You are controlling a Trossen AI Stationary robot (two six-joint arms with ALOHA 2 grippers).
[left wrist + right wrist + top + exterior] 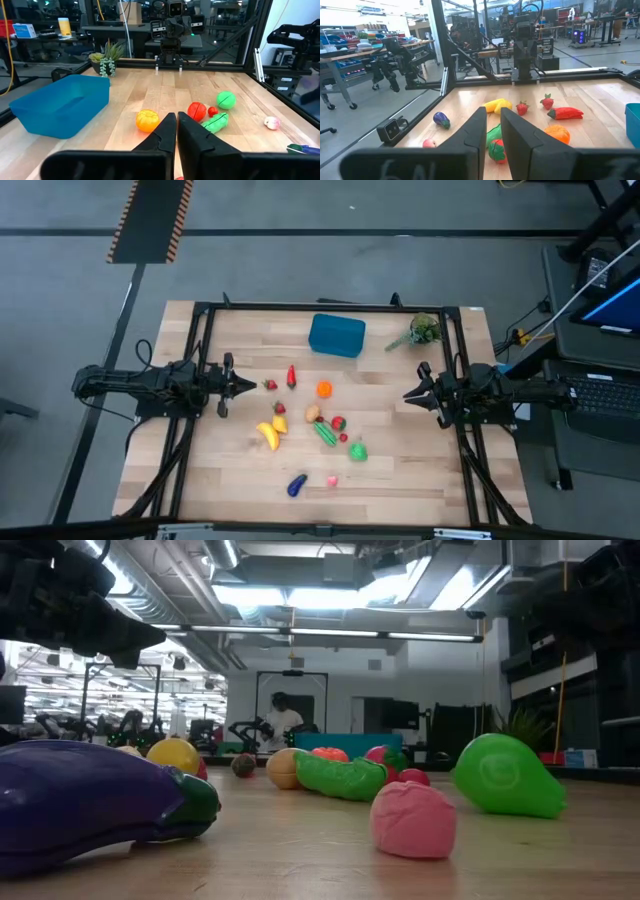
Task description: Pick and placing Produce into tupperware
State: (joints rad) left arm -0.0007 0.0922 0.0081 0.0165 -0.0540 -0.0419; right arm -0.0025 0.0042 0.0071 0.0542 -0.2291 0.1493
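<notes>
The left end effector [243,386] is closed on nothing; the strawberry [270,385] lies just ahead of it. It seems light, hard and slippery, so grasp its widest part. The tupperware [336,335] stands farther ahead, toward the counter's back.

Looking straight down from overhead on the whole table [400,480] and both arms. Set at table-top height, close against a purple eggplant [90,795], facing level across the wood into the room. Mounted on each wrist, facing inward across the table toward the opposite arm, both catching the orange piece [147,120] also seen overhead.
</notes>
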